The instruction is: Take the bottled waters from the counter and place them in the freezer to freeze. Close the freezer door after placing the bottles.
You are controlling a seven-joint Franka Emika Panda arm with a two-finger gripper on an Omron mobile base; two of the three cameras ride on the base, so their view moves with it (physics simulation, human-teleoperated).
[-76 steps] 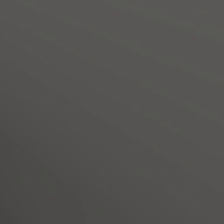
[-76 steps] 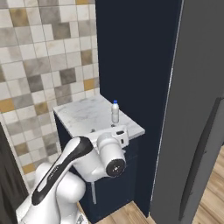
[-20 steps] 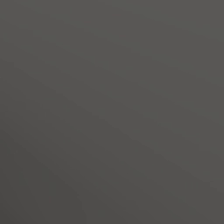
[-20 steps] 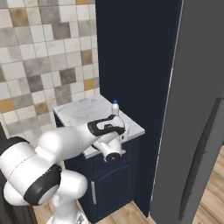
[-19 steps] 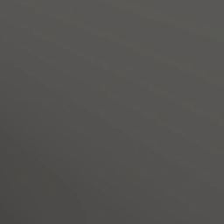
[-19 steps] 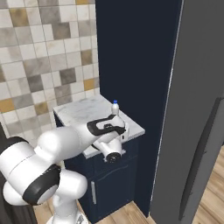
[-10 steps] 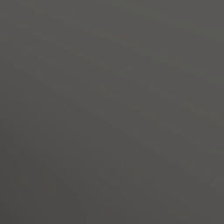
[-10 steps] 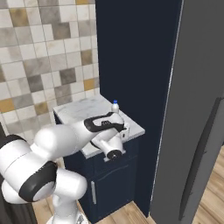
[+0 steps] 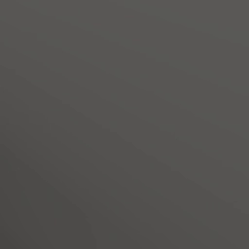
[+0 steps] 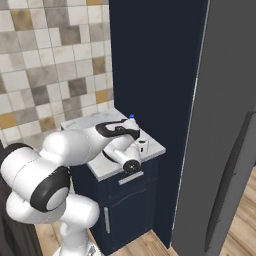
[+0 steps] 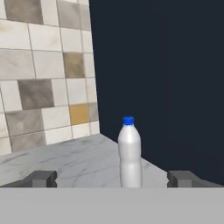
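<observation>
- Hand view: tiled wall (image 11: 43,70) filling the upper left.
- Whitish bottle (image 11: 130,153) standing upright at centre on the marble counter (image 11: 65,159).
- Gripper (image 11: 112,178) spreading wide, fingertips (image 11: 41,178) flanking the bottle, not touching.

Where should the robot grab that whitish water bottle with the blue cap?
Probably around its straight middle, coming level from the front, the way the hand view looks at it. The whitish bottle stands upright on the marble counter, and its body is round and even below the narrowing neck. The tool is open with one finger on each side, so it can slide around it.
</observation>
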